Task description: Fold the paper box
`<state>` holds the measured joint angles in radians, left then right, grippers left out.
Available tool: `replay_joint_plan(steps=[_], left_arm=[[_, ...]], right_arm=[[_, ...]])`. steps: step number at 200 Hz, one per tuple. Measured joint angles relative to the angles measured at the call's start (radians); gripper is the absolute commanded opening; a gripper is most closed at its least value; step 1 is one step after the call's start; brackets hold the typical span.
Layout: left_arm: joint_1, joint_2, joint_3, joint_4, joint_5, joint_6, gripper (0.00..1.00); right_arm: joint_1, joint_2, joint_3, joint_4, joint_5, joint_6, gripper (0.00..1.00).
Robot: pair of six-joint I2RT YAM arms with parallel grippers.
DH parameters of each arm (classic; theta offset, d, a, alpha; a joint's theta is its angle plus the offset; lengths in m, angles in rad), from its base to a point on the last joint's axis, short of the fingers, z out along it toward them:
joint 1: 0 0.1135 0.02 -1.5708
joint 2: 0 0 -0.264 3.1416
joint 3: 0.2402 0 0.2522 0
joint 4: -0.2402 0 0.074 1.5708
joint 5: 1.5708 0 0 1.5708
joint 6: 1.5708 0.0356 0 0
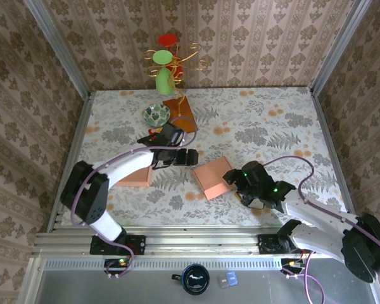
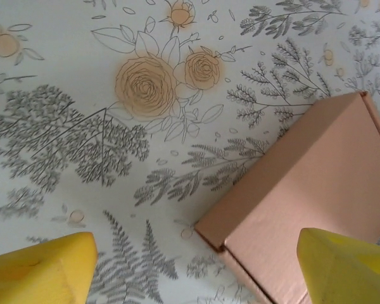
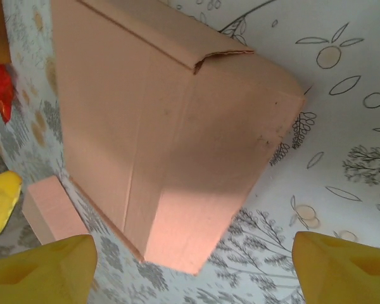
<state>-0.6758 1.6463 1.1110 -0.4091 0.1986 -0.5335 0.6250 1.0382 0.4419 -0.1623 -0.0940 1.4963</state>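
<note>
Center of the top view: pink paper box (image 1: 212, 178) lies flat, lid down but front flap still sticking out, on the floral surface (image 1: 272, 120). Left end effector (image 1: 189, 157) sits just upper left of it, right end effector (image 1: 236, 180) just beside its right edge. Left wrist view: yellow fingers (image 2: 44, 269) spread wide, nothing clamped, box corner at lower right; open, contact with the box unclear. Right wrist view: fingers at the bottom corners, box at upper left, not gripped; open. Left of center, second pink box (image 1: 136, 177) lies partly under the left arm. Upper center: patterned bowl (image 1: 157, 114), brown board (image 1: 182, 115), green vase (image 1: 164, 81). Bottom edge: dark mug (image 1: 194, 279).
</note>
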Motion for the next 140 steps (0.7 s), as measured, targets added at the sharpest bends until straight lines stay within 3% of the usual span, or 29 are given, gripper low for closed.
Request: replay_joint_plan(steps=[33, 140], left_arm=[[-0.008, 0.081, 0.076, 0.001, 0.033, 0.018, 0.73], [-0.067, 0.154, 0.020, 0.084, 0.153, -0.013, 0.57]], right_arm=[[0.002, 0.047, 0.000, 0.122, 0.000, 0.081, 0.78], [0.008, 0.247, -0.031, 0.396, 0.002, 0.187, 0.69]])
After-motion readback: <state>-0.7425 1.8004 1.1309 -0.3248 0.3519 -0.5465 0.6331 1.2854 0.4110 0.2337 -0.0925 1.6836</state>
